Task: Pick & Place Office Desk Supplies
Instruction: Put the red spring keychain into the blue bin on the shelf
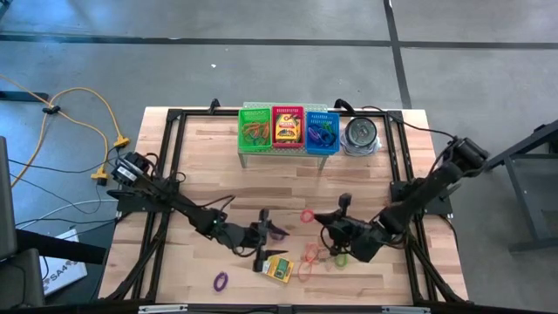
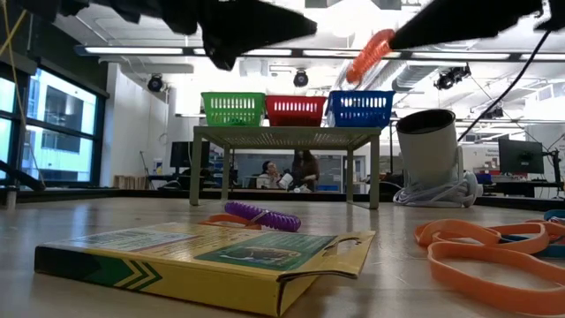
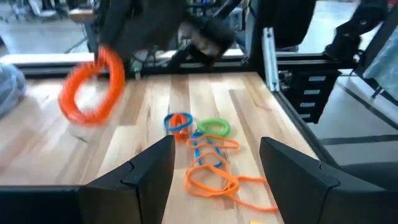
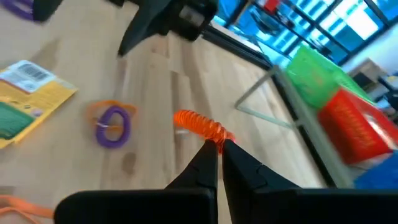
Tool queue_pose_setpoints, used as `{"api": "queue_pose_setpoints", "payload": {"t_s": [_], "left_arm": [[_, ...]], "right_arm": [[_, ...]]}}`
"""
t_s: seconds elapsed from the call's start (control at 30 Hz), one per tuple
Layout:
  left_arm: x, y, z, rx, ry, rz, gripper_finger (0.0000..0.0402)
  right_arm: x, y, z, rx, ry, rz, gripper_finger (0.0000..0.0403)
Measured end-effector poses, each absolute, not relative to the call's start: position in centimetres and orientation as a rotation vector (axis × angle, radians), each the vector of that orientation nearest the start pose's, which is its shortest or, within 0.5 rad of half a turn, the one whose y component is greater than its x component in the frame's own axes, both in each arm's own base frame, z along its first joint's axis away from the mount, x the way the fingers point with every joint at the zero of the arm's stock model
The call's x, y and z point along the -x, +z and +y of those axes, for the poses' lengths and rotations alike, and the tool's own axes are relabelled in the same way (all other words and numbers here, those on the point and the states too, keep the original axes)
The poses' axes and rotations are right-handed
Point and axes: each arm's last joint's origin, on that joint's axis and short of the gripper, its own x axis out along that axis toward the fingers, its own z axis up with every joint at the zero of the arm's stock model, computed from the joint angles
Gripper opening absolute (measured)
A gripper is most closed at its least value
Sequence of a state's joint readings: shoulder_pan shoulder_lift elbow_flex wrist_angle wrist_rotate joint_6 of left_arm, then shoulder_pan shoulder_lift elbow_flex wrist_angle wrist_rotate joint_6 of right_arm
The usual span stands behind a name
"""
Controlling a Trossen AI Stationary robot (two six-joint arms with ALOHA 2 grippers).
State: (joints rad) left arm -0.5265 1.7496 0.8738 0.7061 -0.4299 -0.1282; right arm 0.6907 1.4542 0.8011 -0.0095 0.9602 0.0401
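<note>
Jaws of the right gripper (image 4: 219,148) pinch an orange coil band (image 4: 199,126); left gripper (image 3: 214,168) apparently gapes empty.

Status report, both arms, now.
Right hand shut on orange coil band, lifted off table. Left hand open, empty, above crayon box. Nothing blocking baskets.

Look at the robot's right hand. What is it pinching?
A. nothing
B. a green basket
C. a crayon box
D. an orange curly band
D. The right hand is shut on the orange curly band, lifted off the wooden table; the crayon box lies flat on the table.
</note>
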Motion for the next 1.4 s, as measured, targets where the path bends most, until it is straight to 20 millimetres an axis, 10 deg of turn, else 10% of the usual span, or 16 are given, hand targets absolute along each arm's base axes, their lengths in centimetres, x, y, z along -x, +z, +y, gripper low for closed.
{"api": "queue_pose_setpoints", "payload": {"t_s": [0.33,0.67,1.07,1.4], "left_arm": [[-32.1,19.3,-16.8,0.065,-0.125,0.207,0.0230],[-32.0,18.9,-16.9,0.051,-0.131,0.249,0.0230],[-31.9,18.6,-17.0,0.058,-0.148,0.285,0.0230],[-31.8,18.5,-17.0,0.054,-0.152,0.298,0.0230]], "right_arm": [[-24.8,29.6,14.8,0.422,-0.449,0.541,0.0003],[-26.1,37.1,8.5,0.324,-0.662,0.607,0.0003],[-27.1,37.0,-2.4,0.066,-0.867,0.792,0.0003],[-27.5,36.2,-6.3,-0.092,-0.894,0.831,0.0003]]}}
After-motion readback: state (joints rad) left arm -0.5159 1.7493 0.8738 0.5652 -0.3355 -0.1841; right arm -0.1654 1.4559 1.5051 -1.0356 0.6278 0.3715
